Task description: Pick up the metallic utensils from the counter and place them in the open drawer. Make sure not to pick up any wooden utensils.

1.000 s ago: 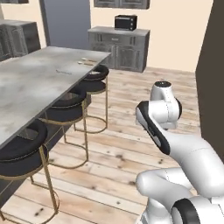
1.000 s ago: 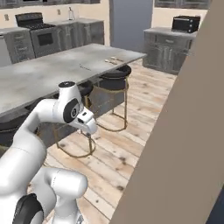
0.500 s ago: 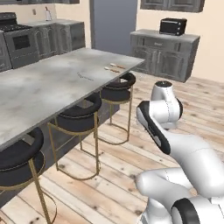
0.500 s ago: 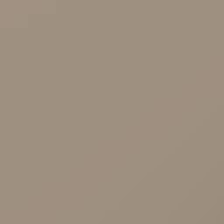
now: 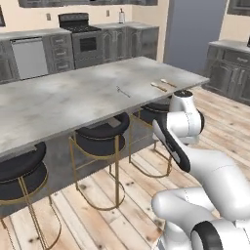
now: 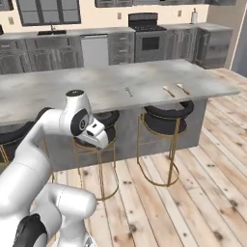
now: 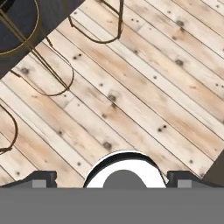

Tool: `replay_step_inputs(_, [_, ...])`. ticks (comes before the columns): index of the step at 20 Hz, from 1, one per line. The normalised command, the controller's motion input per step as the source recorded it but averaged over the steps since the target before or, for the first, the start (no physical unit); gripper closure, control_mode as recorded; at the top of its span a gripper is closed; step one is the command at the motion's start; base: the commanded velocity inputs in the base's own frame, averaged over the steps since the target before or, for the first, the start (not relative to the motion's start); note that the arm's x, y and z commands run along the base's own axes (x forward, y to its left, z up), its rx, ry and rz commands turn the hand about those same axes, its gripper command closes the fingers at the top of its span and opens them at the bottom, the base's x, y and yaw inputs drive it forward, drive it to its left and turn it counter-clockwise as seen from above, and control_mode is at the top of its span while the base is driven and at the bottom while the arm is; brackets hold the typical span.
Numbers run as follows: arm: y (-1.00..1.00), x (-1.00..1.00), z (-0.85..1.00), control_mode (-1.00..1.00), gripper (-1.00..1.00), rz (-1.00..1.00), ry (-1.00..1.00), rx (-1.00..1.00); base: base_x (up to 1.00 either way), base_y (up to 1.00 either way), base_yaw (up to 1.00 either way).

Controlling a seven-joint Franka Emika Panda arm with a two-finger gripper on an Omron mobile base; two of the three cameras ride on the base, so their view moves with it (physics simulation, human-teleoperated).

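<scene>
Well, fork: thin silver-grey metal fork (image 5: 123,92) lies mid-slab on the long light-grey marbled counter (image 5: 58,102); light, stiff, slippery, so pinch across its handle.
Wooden utensils: tan pair with cream heads (image 6: 175,89) near the counter's end, well apart from the fork.
Knife, drawer: can't make out.
Gripper: two-finger gripper (image 7: 112,183) points at the plank floor (image 7: 144,92), tips wide apart, holding nothing.

Three black stools (image 5: 101,133) with gold legs stand on the plank floor (image 7: 144,92); a stove (image 6: 148,42) sits behind.

The thin silver-grey fork (image 5: 123,92) on the marbled counter (image 5: 58,102) was too small to make out its tines; the two tan wooden utensils (image 6: 175,89) likewise lacked detail.
</scene>
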Motion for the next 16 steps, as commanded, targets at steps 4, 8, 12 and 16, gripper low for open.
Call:
replay_step_inputs(4, [0.0,0.0,0.0,1.0,-1.0,0.0,0.0,0.0,0.28,-0.8,0.48])
replay_step_inputs(8, [0.0,0.0,0.0,1.0,-1.0,0.0,0.0,0.0,0.39,-0.9,0.41])
replay_step_inputs(12, [0.0,0.0,0.0,1.0,-1.0,0.0,0.0,0.0,0.49,-0.84,0.47])
replay_step_inputs(16, [0.0,0.0,0.0,1.0,-1.0,0.0,0.0,0.0,0.46,-0.7,0.39])
